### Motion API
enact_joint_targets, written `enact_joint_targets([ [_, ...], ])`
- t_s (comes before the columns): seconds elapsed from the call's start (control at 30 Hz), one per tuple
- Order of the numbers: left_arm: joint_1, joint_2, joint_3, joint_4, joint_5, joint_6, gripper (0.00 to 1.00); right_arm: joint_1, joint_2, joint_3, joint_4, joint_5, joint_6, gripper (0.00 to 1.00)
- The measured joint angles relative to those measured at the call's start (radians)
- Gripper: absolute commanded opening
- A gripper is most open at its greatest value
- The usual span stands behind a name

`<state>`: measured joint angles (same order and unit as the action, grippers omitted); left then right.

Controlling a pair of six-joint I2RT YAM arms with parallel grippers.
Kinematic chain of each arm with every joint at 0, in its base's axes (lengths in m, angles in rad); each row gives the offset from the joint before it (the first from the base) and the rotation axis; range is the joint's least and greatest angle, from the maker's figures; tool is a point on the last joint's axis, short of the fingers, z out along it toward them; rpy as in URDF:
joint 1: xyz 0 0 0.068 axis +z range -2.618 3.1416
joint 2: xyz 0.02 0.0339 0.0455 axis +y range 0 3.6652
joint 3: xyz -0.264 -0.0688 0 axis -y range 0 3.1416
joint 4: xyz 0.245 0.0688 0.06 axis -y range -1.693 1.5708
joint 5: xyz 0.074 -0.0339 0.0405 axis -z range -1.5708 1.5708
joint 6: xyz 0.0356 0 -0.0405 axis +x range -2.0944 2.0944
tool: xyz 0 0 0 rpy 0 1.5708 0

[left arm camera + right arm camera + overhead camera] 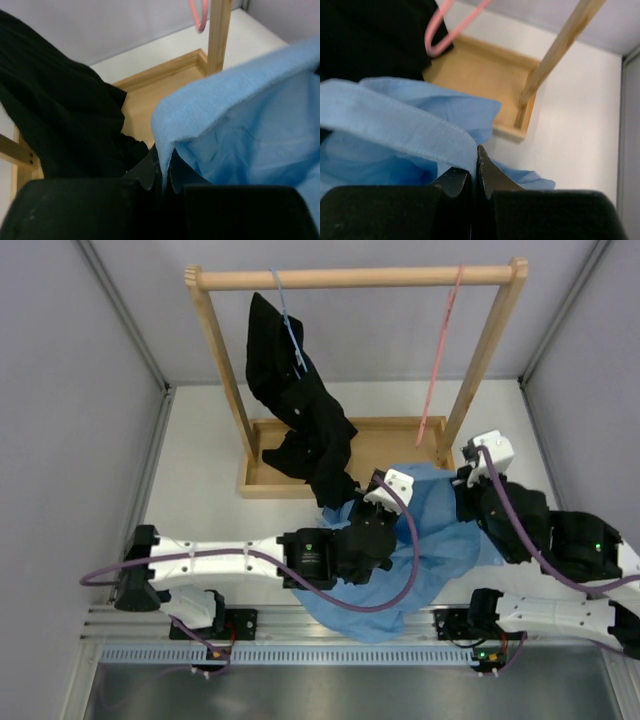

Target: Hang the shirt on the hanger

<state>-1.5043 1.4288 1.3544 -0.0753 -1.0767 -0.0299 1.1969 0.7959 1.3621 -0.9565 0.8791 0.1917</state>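
Observation:
The light blue shirt (440,535) hangs between my two grippers, in front of the wooden rack, its lower part draped over the table's near edge. My left gripper (385,490) is shut on a fold of the shirt (240,125). My right gripper (470,480) is shut on another edge of the shirt (395,120). The pink hanger (440,355) hangs from the right end of the rack's top bar (360,278). Its lower loop shows in the left wrist view (199,15) and in the right wrist view (437,37).
A black shirt (295,405) on a thin light-blue hanger (288,320) hangs from the left part of the bar and reaches down to the blue shirt. The rack's wooden base tray (385,440) and its right post (480,365) stand just behind my grippers.

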Motion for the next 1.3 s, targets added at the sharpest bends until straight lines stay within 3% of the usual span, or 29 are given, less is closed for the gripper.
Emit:
enact_joint_targets([
  [0.07, 0.020, 0.050, -0.032, -0.021, -0.034, -0.106, 0.00, -0.001, -0.059, -0.127, -0.020, -0.006, 0.071, 0.00],
  [0.17, 0.097, 0.099, -0.034, -0.053, 0.031, -0.257, 0.00, -0.002, -0.135, -0.266, -0.046, -0.034, 0.173, 0.00],
  [0.33, 0.206, 0.093, -0.037, -0.046, 0.178, -0.383, 0.00, -0.002, -0.122, -0.315, -0.031, -0.074, 0.254, 0.00],
  [0.53, 0.236, 0.034, -0.116, -0.043, 0.360, -0.355, 0.63, -0.042, -0.114, -0.306, -0.048, 0.001, 0.272, 0.00],
  [0.6, 0.240, 0.012, -0.146, -0.043, 0.431, -0.352, 0.70, -0.055, -0.133, -0.279, -0.056, 0.029, 0.266, 0.00],
  [0.87, 0.248, -0.033, -0.184, -0.039, 0.679, -0.259, 0.72, -0.062, -0.192, -0.195, -0.074, 0.053, 0.207, 0.00],
  [1.0, 0.309, -0.093, -0.189, -0.045, 0.858, -0.201, 0.72, -0.062, -0.191, -0.195, -0.092, 0.023, 0.174, 0.00],
  [1.07, 0.368, -0.127, -0.189, -0.046, 0.986, -0.164, 0.87, -0.063, -0.191, -0.195, -0.093, -0.002, 0.155, 0.00],
  [1.2, 0.465, -0.158, -0.164, -0.087, 1.170, -0.089, 0.94, -0.063, -0.193, -0.195, -0.097, -0.053, 0.121, 0.00],
  [1.3, 0.481, -0.127, -0.098, -0.165, 1.296, 0.000, 0.86, -0.063, -0.192, -0.195, -0.101, -0.080, 0.102, 0.00],
])
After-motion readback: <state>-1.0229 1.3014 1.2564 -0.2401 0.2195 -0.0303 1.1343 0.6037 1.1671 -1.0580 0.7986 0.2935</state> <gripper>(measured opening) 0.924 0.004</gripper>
